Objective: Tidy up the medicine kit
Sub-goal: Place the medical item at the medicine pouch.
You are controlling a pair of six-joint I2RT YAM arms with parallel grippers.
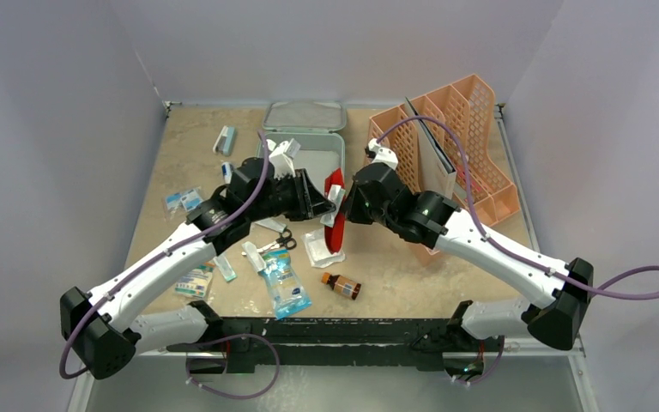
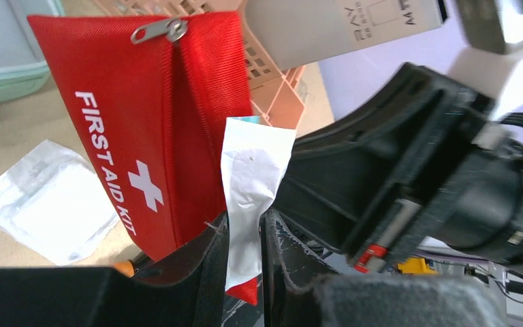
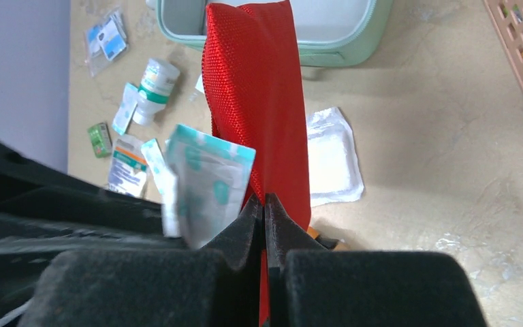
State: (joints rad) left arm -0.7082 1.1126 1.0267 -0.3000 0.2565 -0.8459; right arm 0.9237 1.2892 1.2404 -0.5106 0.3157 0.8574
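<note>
**Green box sits open while two arms hold up a red pouch**

The table (image 1: 412, 275) holds the medicine kit (image 1: 321, 160) by its far edge, near the middle, with the lid (image 1: 305, 115) lying open behind it. The kit looks like hard, smooth plastic, so I think it is light and stiff but a bit slippery. A side wall or the rim looks like the best place to pinch it. In front of it, over the middle of the table, the right gripper (image 3: 264, 211) is squeezed tight on the soft red pouch (image 3: 259, 102) and holds it up. The left gripper (image 2: 244, 231) is pinched on a small white packet (image 2: 252, 170), just beside the pouch.
</note>
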